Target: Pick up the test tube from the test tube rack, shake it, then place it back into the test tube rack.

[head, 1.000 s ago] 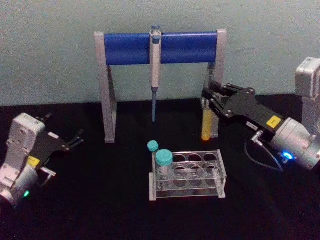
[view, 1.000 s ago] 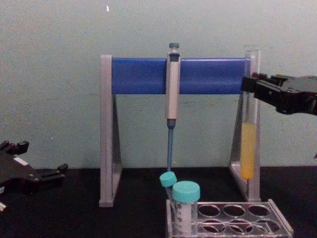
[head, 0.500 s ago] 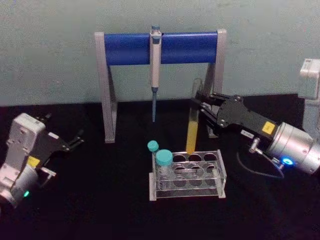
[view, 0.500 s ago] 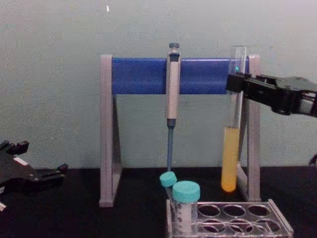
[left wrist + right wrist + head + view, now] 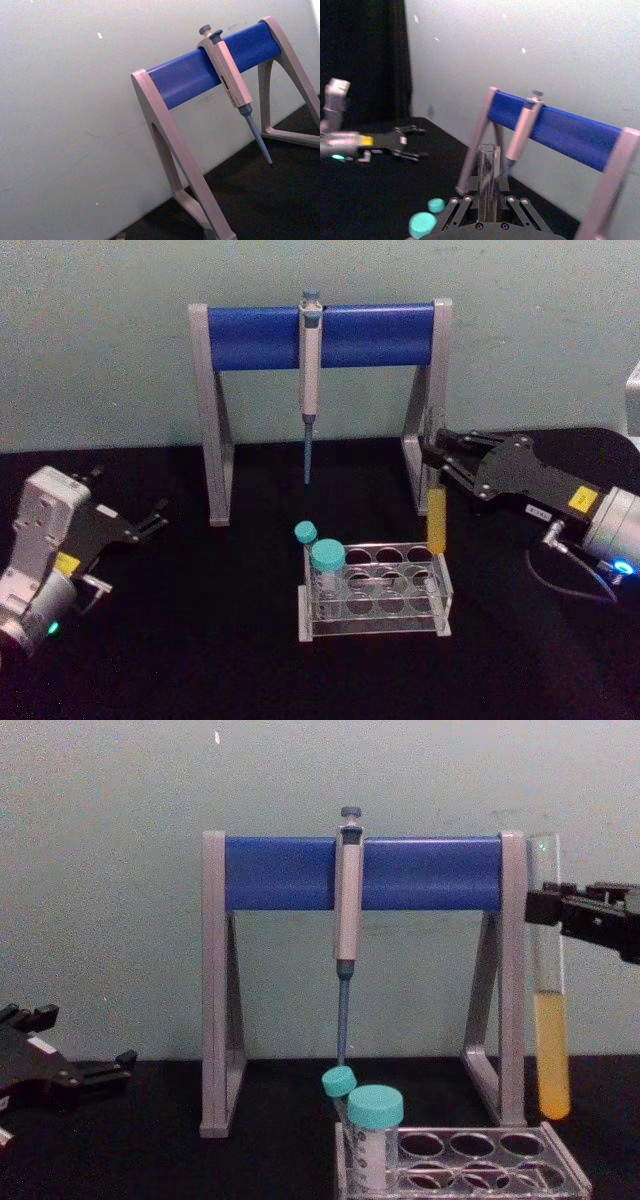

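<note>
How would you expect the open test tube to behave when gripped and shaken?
The test tube looks like thin, smooth glass, so it is probably fragile and might slip in the right tool, which pinches it near the top. It has no cap, so shaking could spill the yellow liquid. Its round bottom suggests it would roll if laid down.

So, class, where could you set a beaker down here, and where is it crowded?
Free: the table between the left gripper and the test tube rack, and the strip in front of the rack. Crowded: the rack's right end, where the right gripper holds the test tube, and under the pipette.
</note>
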Robot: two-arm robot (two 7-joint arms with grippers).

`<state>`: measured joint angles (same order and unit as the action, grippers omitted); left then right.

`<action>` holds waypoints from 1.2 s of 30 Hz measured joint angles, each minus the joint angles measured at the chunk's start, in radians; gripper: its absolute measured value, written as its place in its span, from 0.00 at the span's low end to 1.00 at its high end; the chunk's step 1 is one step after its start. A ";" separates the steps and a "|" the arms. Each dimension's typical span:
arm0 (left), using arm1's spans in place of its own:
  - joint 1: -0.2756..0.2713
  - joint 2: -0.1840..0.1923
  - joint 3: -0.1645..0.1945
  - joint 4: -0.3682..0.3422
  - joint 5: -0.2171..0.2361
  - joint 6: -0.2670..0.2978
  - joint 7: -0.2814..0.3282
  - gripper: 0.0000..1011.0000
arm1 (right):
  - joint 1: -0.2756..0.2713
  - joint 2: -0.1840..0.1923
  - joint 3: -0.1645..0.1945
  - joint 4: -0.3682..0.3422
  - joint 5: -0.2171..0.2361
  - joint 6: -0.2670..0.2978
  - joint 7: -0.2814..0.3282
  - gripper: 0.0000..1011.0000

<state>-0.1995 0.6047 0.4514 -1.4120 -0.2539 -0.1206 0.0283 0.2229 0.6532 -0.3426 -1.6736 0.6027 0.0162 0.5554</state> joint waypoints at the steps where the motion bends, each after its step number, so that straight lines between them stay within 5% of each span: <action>1: 0.000 0.000 0.000 0.000 0.000 0.000 0.000 0.99 | -0.002 0.001 0.001 -0.001 -0.018 0.001 -0.022 0.23; 11: 0.000 0.000 0.000 0.000 0.000 0.000 0.000 0.99 | 0.007 -0.069 0.011 0.043 -0.103 -0.056 -0.102 0.23; 19: 0.000 0.000 0.000 0.000 0.000 0.000 0.000 0.99 | 0.026 -0.135 0.010 0.090 -0.107 -0.108 -0.077 0.23; 29: 0.000 0.000 0.000 0.000 0.000 0.000 0.000 0.99 | 0.054 -0.170 -0.009 0.132 -0.021 -0.127 0.050 0.23; 36: 0.000 0.000 0.000 0.000 0.000 0.000 0.000 0.99 | 0.060 -0.134 -0.026 0.124 0.062 -0.090 0.140 0.23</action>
<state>-0.1995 0.6047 0.4514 -1.4120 -0.2539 -0.1205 0.0283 0.2825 0.5192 -0.3682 -1.5495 0.6647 -0.0742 0.6953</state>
